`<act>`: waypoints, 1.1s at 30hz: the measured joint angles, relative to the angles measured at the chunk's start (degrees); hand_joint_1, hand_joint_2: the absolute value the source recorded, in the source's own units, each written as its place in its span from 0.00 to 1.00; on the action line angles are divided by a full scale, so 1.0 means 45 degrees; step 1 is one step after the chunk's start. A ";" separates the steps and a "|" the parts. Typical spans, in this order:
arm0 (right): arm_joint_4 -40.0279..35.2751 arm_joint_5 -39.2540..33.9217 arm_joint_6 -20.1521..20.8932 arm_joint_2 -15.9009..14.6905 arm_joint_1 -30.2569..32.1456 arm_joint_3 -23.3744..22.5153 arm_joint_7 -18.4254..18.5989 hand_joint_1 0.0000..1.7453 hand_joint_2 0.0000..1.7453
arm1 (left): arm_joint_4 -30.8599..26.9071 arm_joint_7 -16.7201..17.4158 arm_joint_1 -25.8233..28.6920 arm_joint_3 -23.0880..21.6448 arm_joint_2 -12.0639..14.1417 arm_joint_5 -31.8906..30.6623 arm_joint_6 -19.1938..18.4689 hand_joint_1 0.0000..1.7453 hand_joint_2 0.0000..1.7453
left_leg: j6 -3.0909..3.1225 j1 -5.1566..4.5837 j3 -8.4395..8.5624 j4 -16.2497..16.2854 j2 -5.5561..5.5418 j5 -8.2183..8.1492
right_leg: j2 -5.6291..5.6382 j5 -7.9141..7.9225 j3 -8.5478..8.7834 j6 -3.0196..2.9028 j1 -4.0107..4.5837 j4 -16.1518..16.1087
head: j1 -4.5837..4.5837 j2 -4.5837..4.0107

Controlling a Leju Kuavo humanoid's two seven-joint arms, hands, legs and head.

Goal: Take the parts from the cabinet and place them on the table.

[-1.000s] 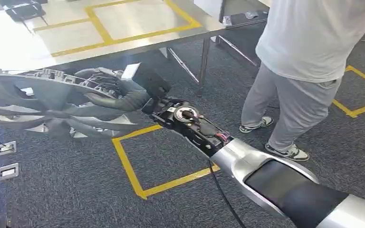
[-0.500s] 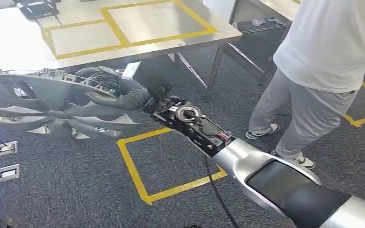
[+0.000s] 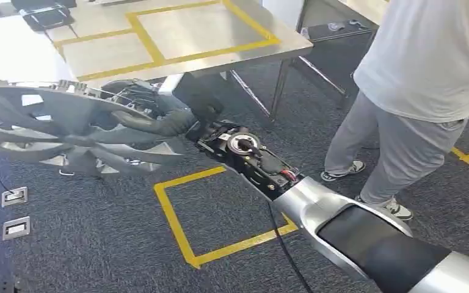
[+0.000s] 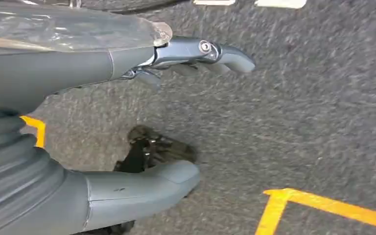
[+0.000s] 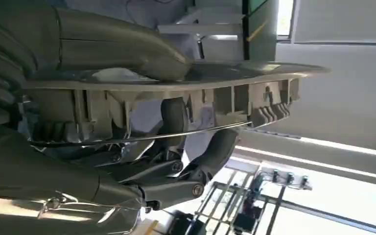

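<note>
Now my right hand (image 3: pixel 174 119) grips the rim of a grey plastic bladed fan wheel (image 3: pixel 67 131) beside the steel desk (image 3: pixel 177 33); my left hand (image 4: pixel 127 122) hangs with fingers spread, holding nothing.

Wheel cover (image 3: pixel 67 131) silver-grey, glossy spokes, at 9 o'clock. Right hand (image 3: pixel 170 121) dark grey; arm (image 3: pixel 354 235) silver with black band. Table (image 3: pixel 177 30) pale metallic, yellow tape rectangles, at 12 o'clock. Carpet (image 3: pixel 98 244) dark grey speckled, yellow tape square. Person (image 3: pixel 415 73) at 2 o'clock: white shirt, light grey trousers.
</note>
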 joint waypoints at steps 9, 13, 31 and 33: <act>-0.0082 -0.0039 -0.0374 -0.0180 -0.0116 -0.0272 0.0039 1.00 1.00 | 0.0000 0.0000 0.0008 0.0000 0.0010 0.0000 0.0010 0.00 1.00 | -0.0225 0.0350 0.0442 -0.2624 0.0016 0.2069 | 0.0048 -0.0786 0.0222 0.0726 -0.0249 0.0545 | -0.0179 -0.0005; -0.0165 -0.0068 -0.0457 -0.0359 -0.0200 -0.0514 0.0073 1.00 1.00 | -0.0005 0.0000 0.0007 0.0000 -0.0005 0.0000 0.0010 0.00 1.00 | 0.0206 0.0321 0.0679 -0.2605 -0.0008 0.1848 | -0.0023 -0.1334 0.0060 0.0937 -0.0337 0.1207 | -0.0063 -0.0005; -0.0238 -0.0141 -0.0471 -0.0617 -0.0315 -0.0753 0.0053 1.00 1.00 | 0.0010 -0.0004 -0.0075 0.0000 -0.0068 0.0000 0.0015 0.00 1.00 | -0.0158 0.0121 -0.0271 0.0319 0.0009 0.0074 | 0.0008 -0.0110 0.0013 0.0069 -0.0051 0.0127 | -0.0029 0.0000; -0.0238 -0.0141 -0.0481 -0.0622 -0.0282 -0.0753 0.0063 1.00 1.00 | 0.0010 -0.0005 -0.0024 0.0000 -0.0063 0.0000 0.0015 0.00 1.00 | -0.0223 0.0168 -0.1066 0.1245 0.0016 0.0097 | 0.0029 -0.0221 0.0100 0.0096 -0.0065 0.0158 | -0.0049 0.0000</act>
